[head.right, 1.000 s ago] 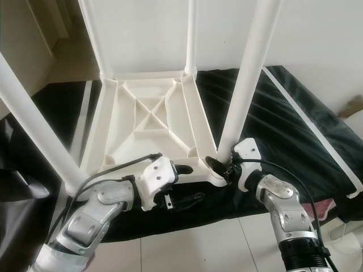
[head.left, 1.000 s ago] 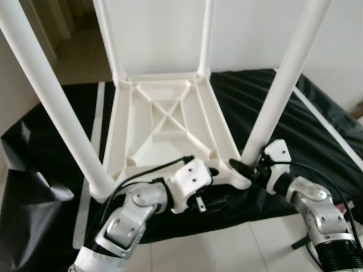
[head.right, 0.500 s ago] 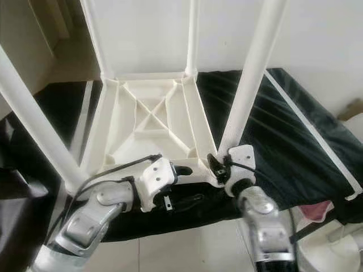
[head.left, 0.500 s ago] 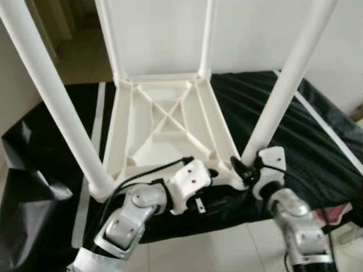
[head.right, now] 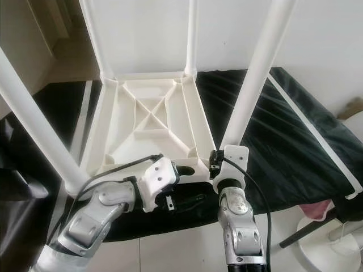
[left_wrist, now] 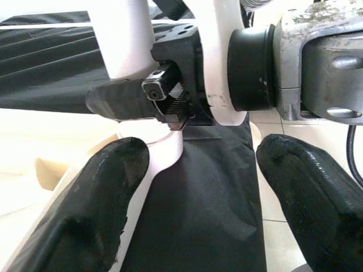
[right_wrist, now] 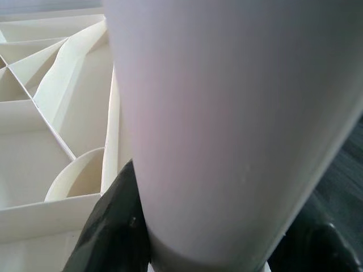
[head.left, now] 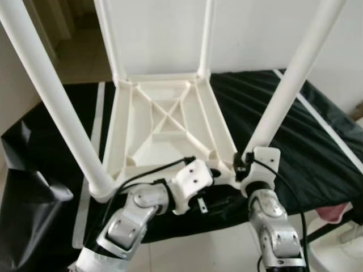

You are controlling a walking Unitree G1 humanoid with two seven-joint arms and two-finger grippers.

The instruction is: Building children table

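The white children's table [head.left: 164,127] lies upside down on a black sheet, with its legs pointing up. My right gripper [head.left: 244,164] is shut on the base of the near right leg [head.left: 283,96], where the leg meets the table's corner. In the right wrist view the leg [right_wrist: 227,113] sits between the black fingers [right_wrist: 113,226]. My left gripper [head.left: 218,186] is open at the table's front edge, just left of that corner. Its fingers [left_wrist: 108,192] stand wide apart with nothing between them. The near left leg [head.left: 57,107] stands untouched.
The black sheet [head.left: 317,141] covers the low surface under the table. White floor tiles [head.left: 198,249] run along the front. A white round stand [head.right: 334,243] and a pink item [head.right: 315,211] sit at the lower right. A white wall [head.left: 255,28] is behind.
My right arm has swung in from the right to below the corner, its gripper turning around the leg's base while still holding it. The left arm has stayed put.
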